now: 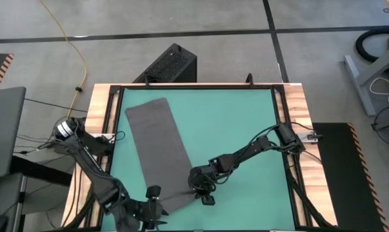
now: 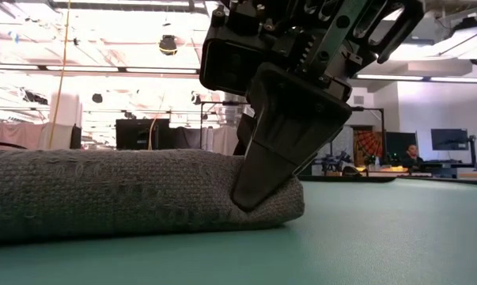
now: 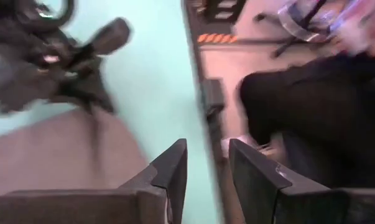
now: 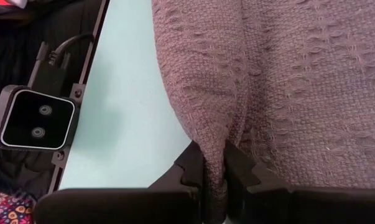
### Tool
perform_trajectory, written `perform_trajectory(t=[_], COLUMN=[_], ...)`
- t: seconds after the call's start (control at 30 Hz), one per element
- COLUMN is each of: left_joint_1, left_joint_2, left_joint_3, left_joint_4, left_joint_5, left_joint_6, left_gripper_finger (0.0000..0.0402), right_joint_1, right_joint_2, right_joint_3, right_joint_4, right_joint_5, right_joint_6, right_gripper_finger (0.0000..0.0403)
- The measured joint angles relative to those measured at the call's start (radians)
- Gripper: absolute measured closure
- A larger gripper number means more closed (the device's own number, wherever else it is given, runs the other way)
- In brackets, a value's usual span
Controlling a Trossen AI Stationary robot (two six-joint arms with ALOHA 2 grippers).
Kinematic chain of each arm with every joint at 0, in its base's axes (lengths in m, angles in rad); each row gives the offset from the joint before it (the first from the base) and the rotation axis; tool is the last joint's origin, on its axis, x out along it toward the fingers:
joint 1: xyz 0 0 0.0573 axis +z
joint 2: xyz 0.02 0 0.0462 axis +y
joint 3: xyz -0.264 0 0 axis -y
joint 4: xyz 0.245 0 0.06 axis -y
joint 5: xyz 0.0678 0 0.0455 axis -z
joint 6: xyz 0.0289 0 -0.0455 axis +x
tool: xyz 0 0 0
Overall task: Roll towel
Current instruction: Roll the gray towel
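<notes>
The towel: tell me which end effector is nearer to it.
Right. The right end effector is pinching a fold at the towel's near end. The left end effector is open, empty, just off the near edge beside the towel.

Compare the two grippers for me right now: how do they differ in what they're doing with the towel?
The right gripper is shut on a pinched fold of the towel at its near end; the left gripper has its fingers apart and nothing between them. The right gripper sits at the towel's right near corner, on the cloth; the left gripper is at the table's near edge, beside the towel's near end. Both are dark two-finger grippers working at the towel's near end.
</notes>
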Motion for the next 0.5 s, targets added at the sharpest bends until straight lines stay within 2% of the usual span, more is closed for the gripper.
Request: perform_trajectory(t=[0.1, 0.23, 0.5], left_joint_1=[-0.017, -0.011, 0.012], left_joint_2=[0.031, 0.077, 0.143], left_joint_3=[0.018, 0.001, -0.001], left_joint_4=[-0.061, -0.096, -0.121], left_joint_5=[-0.071, -0.083, 0.036], left_joint_6=[0.025, 0.004, -0.059], left_gripper_finger=[0.0294, 0.0293, 0.0293], right_joint_1=[0.0, 0.0, 0.0], right_joint_2=[0.0, 0.0, 0.0], right_joint_3=[0.0, 0.0, 0.001], right_joint_4=[-0.003, -0.004, -0.004], right_joint_5=[0.0, 0.0, 0.001], right_joint_6=[0.0, 0.003, 0.017], right_gripper_finger=[0.0355, 0.0355, 0.0355])
